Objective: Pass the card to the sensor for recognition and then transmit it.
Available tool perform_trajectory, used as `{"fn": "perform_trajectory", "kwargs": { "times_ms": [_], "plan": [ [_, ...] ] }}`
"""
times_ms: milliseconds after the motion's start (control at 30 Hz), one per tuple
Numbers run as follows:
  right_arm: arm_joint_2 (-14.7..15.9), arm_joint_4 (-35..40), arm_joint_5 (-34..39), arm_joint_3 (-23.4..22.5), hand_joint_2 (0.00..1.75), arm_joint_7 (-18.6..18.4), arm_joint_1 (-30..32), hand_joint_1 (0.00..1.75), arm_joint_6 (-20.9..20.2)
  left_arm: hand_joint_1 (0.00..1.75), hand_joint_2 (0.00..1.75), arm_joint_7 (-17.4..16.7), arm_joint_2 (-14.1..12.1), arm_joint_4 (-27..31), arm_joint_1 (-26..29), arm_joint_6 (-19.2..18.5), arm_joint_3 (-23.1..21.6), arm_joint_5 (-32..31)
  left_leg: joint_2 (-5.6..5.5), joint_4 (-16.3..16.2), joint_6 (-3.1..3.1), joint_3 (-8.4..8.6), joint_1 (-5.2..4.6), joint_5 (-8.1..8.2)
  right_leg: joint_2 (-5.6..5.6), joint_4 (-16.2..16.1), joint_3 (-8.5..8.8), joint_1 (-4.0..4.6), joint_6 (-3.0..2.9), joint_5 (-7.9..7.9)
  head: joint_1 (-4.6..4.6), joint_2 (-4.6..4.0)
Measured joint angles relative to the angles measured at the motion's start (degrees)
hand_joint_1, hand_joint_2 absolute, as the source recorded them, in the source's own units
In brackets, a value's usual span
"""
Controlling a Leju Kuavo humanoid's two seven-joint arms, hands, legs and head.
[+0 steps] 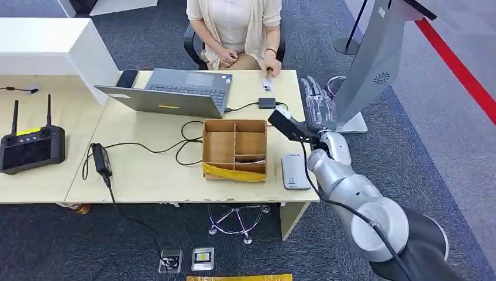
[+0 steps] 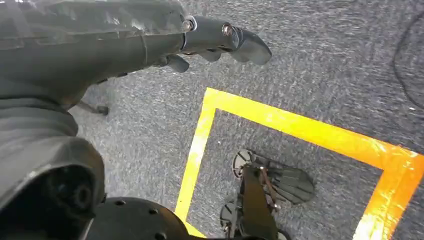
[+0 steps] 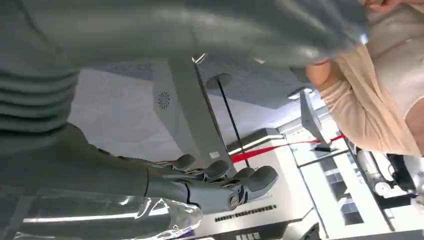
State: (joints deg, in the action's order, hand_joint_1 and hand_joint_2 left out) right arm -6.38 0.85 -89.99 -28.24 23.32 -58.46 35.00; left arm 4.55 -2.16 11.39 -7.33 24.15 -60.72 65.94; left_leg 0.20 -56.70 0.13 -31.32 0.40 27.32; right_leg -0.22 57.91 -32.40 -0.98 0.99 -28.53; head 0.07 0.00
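Note:
A small white card (image 1: 267,85) lies on the far edge of the table (image 1: 146,175), just below the fingers of a seated person (image 1: 234,29). The white, flat sensor (image 1: 294,171) rests on the table's near right corner. My right hand (image 1: 316,105), wrapped in clear plastic, is raised past the table's right edge, level with the card and to its right. In the right wrist view this hand (image 3: 220,186) has its fingers stretched out and holds nothing. My left hand (image 2: 220,37) hangs over the carpet, fingers apart and nothing in them.
A cardboard box (image 1: 235,149) with compartments stands left of the sensor. A laptop (image 1: 175,91), a black adapter (image 1: 267,103), cables and a power brick (image 1: 101,158) lie on the table. A grey kiosk (image 1: 374,58) rises at the right. Yellow floor tape (image 2: 300,127) runs below.

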Motion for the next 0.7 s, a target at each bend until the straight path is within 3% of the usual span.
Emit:
{"fn": "perform_trajectory", "kwargs": {
  "times_ms": [433, 700],
  "plan": [
    [0.2, 0.0, 0.0, -0.3, 1.75, 3.2, 4.2, 0.0, 1.2, 0.0, 0.0, 2.2, -0.2, 0.0, 1.5, 0.4, 0.6, 1.7, 0.0, 0.0, -0.01, -0.02, 0.0, 0.0, 0.0, 0.0, 0.0, 0.0, 0.0, 0.0, 0.0, 0.0],
    [-2.4, 0.5, 0.2, -0.2, 1.75, 4.7, 5.7, 0.0, 1.4, 0.0, 0.0, 2.9, -0.3, 0.0, 1.5, 1.2, 1.1, 3.1, 0.0, 0.0, -0.01, -0.02, 0.03, 0.01, 0.0, 0.0, -0.01, 0.04, -0.02, -0.02, 0.0, 0.0]
  ]
}}
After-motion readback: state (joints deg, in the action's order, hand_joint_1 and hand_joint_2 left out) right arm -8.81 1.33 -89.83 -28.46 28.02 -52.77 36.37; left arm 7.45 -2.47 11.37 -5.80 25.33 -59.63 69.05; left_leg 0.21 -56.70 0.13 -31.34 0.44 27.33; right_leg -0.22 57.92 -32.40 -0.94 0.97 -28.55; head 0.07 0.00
